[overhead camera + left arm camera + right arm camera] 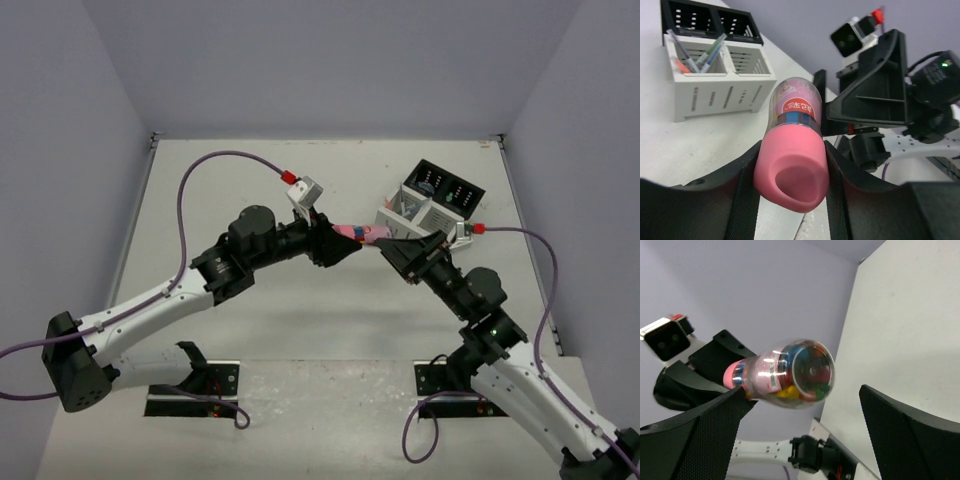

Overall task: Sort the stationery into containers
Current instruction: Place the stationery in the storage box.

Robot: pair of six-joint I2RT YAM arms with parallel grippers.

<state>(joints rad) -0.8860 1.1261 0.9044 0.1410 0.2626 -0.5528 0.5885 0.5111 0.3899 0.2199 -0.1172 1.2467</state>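
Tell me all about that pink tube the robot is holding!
The pink tube is smooth, plastic-looking, with a rounded pink base, blue band, red label and a clear domed end full of colourful bits. It lies sideways above the table, pinched at its pink end by the left gripper. The open right gripper straddles its clear end without touching.

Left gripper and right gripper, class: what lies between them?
A clear tube of coloured pieces with a pink cap. The left gripper clamps its pink end, and its clear end reaches toward the open right gripper. The top view shows this.
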